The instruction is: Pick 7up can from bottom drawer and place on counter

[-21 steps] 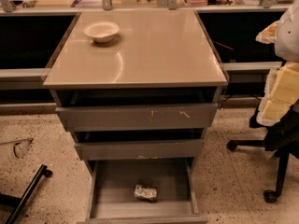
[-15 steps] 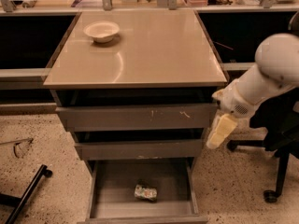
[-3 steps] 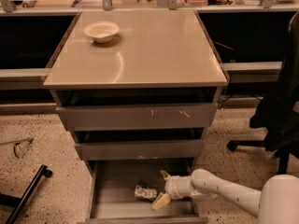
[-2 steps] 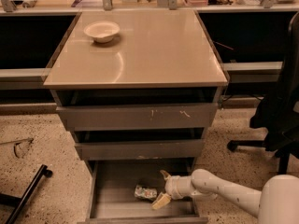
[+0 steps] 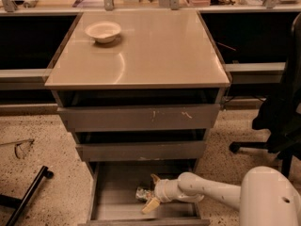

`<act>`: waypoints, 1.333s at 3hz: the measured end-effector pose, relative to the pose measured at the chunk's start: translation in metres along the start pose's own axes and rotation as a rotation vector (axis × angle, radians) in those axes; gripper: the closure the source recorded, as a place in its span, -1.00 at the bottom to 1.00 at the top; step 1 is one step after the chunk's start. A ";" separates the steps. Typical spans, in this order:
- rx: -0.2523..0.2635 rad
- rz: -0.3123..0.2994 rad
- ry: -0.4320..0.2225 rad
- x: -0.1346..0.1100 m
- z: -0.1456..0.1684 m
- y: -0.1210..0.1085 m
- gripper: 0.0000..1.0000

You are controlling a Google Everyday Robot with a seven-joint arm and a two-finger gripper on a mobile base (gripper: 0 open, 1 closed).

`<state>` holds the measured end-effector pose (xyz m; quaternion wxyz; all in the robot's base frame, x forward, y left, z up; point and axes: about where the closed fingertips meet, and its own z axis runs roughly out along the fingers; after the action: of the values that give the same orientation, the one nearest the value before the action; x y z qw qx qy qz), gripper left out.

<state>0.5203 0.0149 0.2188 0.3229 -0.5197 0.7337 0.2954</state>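
Jaws: spread open, low inside the bottom drawer (image 5: 113,192). The two pale fingers (image 5: 151,205) sit one on the far side of the 7up can (image 5: 142,193) and one on the near side, bracketing it rather than pinching it, as far as I can see.
Arm: the white arm (image 5: 211,192) reaches in from the right, its wrist just right of the can.
Can position: lying on the drawer floor about mid-width. I cannot tell whether either finger is actually touching it.
Weight: probably light, since it is a small drinks can. Full or empty cannot be told from here.
Stiffness: thin metal, and the outline looks rumpled already. I'd expect it to crush further under a hard squeeze, so a moderate grip suits it.
Surface: crinkled and uneven, on a bare metal floor. It is likely to roll or skid away if only one finger meets it first.
Where to hold: across the middle of the barrel with the fingers on opposite sides, away from the rims at either end.
Clearance: the middle drawer (image 5: 141,150) hangs over the back of the open one, so the can probably has to come forward before it rises.
Destination: the tabletop (image 5: 155,51), where the white bowl (image 5: 103,31) sits at the far left.
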 end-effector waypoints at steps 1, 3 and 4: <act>0.022 -0.023 0.036 -0.005 0.022 0.000 -1.00; 0.010 -0.022 0.099 0.003 0.068 -0.015 -1.00; 0.040 -0.006 0.126 0.014 0.069 -0.035 -1.00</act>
<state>0.5619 0.0500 0.1614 0.2871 -0.5329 0.7569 0.2462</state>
